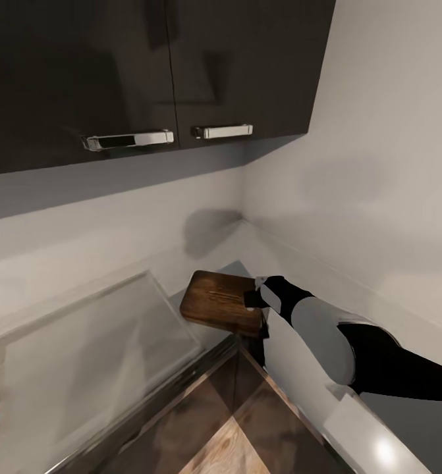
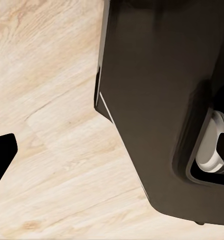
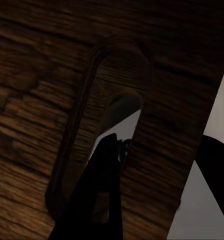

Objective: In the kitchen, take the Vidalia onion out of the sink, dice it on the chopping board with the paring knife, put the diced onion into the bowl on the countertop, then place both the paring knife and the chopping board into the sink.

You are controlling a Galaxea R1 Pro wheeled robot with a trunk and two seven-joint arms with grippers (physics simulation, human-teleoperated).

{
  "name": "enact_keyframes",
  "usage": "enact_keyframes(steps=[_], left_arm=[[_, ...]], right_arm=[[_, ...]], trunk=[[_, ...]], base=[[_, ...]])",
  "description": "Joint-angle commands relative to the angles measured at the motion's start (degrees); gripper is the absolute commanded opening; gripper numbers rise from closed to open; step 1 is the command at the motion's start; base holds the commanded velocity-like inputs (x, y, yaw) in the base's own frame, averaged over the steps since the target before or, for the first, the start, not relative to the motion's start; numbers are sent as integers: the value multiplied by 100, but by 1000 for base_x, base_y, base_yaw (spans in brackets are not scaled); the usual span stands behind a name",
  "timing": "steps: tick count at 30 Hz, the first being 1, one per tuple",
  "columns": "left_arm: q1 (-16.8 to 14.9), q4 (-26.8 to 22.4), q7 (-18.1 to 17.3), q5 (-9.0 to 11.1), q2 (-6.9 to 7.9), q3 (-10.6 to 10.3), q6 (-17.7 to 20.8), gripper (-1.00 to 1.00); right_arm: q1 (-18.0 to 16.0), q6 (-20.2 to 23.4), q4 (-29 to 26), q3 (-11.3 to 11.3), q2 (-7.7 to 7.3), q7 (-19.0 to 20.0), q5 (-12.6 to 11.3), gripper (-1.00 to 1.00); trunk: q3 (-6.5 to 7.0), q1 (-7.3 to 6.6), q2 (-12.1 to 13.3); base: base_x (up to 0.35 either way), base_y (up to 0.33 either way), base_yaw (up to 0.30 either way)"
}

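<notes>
Right gripper (image 1: 255, 300): at the chopping board's near edge, one finger (image 3: 99, 192) through its handle slot; grip cannot be told.
Chopping board (image 1: 217, 301): lifted above the grey countertop (image 1: 379, 434), by the corner.
Sink (image 1: 82, 355): beside the board, to its left.
Left gripper: its state cannot be told.

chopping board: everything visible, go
The chopping board is a dark brown wooden slab with rounded corners and dark grain streaks. It sits tilted, lifted above the countertop near the wall corner. The right gripper is at its right edge. The right wrist view shows an elongated handle slot through it, one finger in the slot.
</notes>
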Motion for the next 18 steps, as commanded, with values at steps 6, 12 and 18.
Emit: enact_keyframes(steps=[6, 12, 18], left_arm=[[-5, 12, -1, 13, 7, 29, -32, 100], [-5, 8, -5, 13, 2, 24, -32, 100], [-5, 6, -5, 13, 1, 23, -32, 100]], right_arm=[[-2, 28, -9, -52, 3, -28, 13, -100], [-2, 28, -9, -52, 3, -28, 16, -100], [-2, 28, -9, -52, 3, -28, 15, -100]], trunk=[[45, 4, -10], [99, 4, -10], [153, 4, -10]], base=[[0, 0, 0], [0, 0, 0], [0, 0, 0]])
